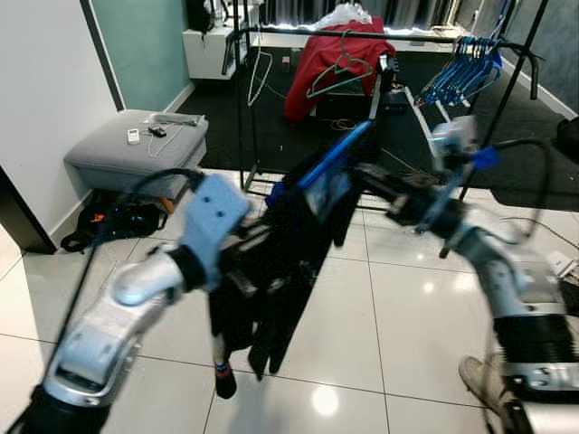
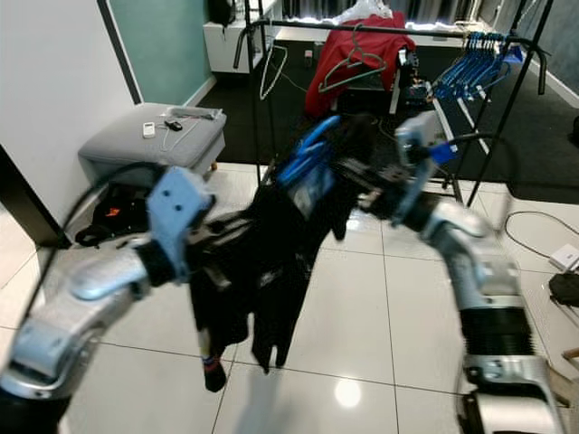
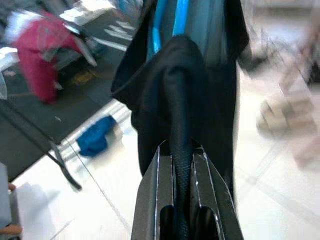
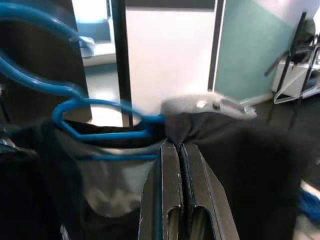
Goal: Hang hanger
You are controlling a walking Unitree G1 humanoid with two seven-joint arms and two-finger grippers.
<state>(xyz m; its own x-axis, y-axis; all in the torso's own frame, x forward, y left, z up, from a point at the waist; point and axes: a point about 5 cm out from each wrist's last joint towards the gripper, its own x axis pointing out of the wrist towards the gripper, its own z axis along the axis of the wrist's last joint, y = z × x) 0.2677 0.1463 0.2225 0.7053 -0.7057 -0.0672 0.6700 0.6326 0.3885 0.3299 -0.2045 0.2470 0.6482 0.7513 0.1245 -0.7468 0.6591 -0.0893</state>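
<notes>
A black garment [image 1: 280, 271] hangs from a blue hanger [image 1: 330, 158] that I hold up between both arms over the tiled floor. My left gripper [image 3: 181, 150] is shut on a fold of the black cloth at the garment's left side [image 1: 249, 258]. At the hanger's upper right end, my right gripper [image 4: 180, 145] is shut on the cloth where it covers the blue hanger [image 4: 95, 132]. Beyond stands a black clothes rack [image 1: 308, 34], carrying a bunch of blue hangers [image 1: 466, 72], with a red garment draped behind it.
A grey ottoman [image 1: 136, 149] with small items on top stands at the left by the white wall. A black bag [image 1: 118, 221] lies on the floor beside it. Cables run under the rack. A shoe [image 1: 479, 380] sits at the lower right.
</notes>
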